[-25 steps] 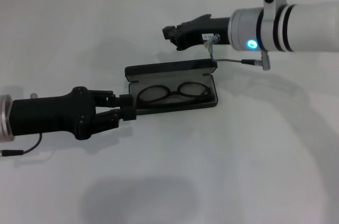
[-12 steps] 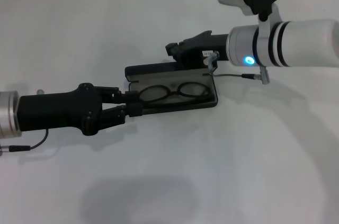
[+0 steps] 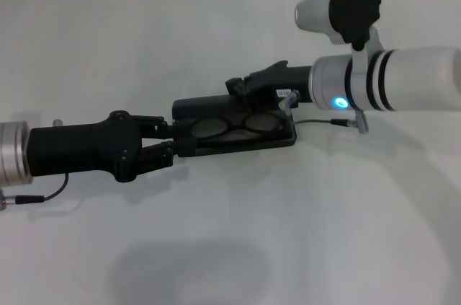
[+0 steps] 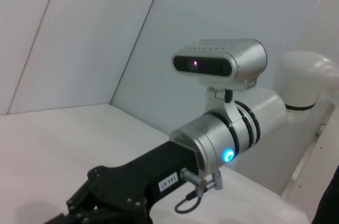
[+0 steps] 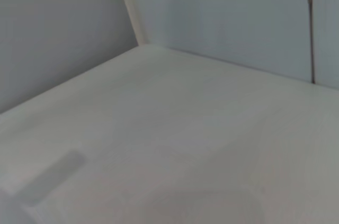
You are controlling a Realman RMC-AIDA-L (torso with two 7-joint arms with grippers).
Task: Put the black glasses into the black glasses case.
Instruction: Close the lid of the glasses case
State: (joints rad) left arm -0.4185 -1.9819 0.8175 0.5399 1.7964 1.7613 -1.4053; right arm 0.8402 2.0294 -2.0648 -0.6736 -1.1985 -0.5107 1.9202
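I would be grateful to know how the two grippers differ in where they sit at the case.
The left gripper comes in low at the left end of the case, at its base. The right gripper sits behind, above the lid, which leans over the glasses. Both are black and right at the case.

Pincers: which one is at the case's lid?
The right pincer, at the lid's back edge on the black glasses case. The left pincer is at its left end.

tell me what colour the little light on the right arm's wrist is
Bright blue-cyan light; shows best in the head view.
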